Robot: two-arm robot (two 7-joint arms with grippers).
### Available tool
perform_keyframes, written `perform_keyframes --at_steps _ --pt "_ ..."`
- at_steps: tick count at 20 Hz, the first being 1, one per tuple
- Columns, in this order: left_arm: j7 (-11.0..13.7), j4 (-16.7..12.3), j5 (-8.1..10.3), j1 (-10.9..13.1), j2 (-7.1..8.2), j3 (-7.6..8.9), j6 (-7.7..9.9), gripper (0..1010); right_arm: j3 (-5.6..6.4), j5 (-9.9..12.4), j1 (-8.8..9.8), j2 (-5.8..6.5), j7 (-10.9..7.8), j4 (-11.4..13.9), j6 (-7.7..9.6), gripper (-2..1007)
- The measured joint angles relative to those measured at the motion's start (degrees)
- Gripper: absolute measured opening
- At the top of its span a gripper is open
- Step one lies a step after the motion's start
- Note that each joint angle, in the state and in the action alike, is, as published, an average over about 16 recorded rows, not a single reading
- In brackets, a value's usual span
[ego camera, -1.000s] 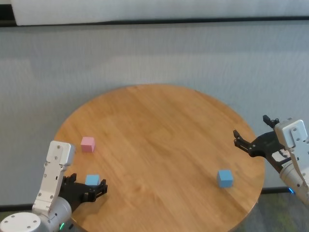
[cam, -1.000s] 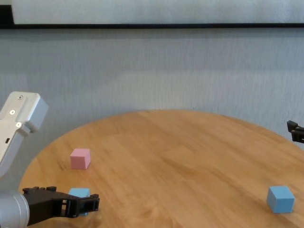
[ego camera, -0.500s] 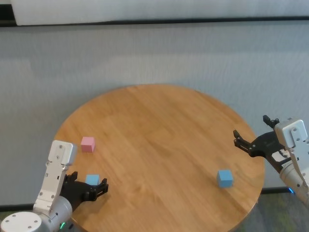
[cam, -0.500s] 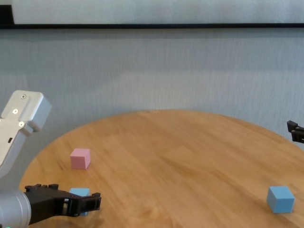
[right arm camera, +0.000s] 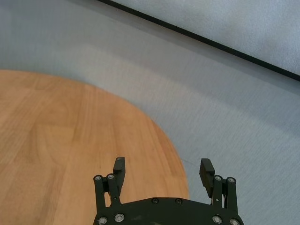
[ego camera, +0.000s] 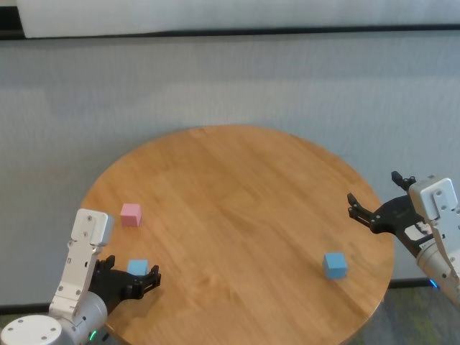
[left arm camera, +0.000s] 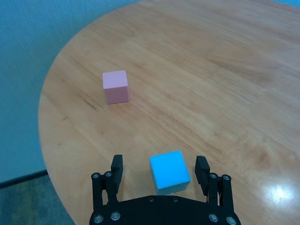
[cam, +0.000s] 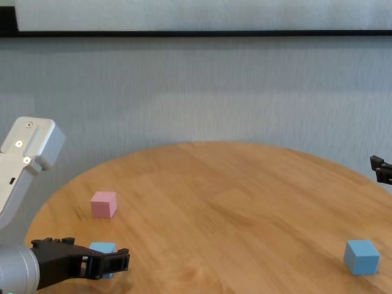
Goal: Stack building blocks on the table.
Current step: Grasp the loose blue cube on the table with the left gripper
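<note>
A light blue cube (ego camera: 137, 267) (left arm camera: 169, 169) (cam: 102, 248) sits on the round wood table (ego camera: 237, 215) near its front left edge. My left gripper (ego camera: 135, 279) (left arm camera: 159, 169) (cam: 92, 263) is open, with the cube between its fingers. A pink cube (ego camera: 131, 214) (left arm camera: 116, 86) (cam: 103, 204) lies a little farther back on the left. A second light blue cube (ego camera: 334, 264) (cam: 361, 256) sits at the front right. My right gripper (ego camera: 374, 213) (right arm camera: 161, 169) is open and empty, held above the table's right edge.
A grey wall stands behind the table (cam: 220, 202). The table's rim (right arm camera: 176, 159) runs just under the right gripper, with the grey wall beyond it.
The left arm has shifted very slightly around the blue cube. The right arm and all cubes have not moved.
</note>
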State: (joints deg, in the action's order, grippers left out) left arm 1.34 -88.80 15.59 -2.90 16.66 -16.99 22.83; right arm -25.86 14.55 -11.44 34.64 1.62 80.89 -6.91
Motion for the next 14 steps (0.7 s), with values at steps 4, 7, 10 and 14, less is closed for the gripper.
perform_keyframes --at_steps 4,7,10,14 --pt "-0.07 -0.01 0.09 0.02 0.0 0.02 0.0 972 0.0 0.0 0.0 0.0 0.0 0.0 0.0 1005" --pt "-0.11 -0.02 0.15 0.03 0.0 0.03 0.01 933 0.0 0.0 0.0 0.0 0.0 0.0 0.0 1005" --pt "-0.15 -0.03 0.2 0.04 -0.01 0.04 0.02 877 0.0 0.0 0.0 0.0 0.0 0.0 0.0 1005" --pt "-0.18 -0.04 0.25 0.06 -0.01 0.06 0.03 771 0.0 0.0 0.0 0.0 0.0 0.0 0.0 1005"
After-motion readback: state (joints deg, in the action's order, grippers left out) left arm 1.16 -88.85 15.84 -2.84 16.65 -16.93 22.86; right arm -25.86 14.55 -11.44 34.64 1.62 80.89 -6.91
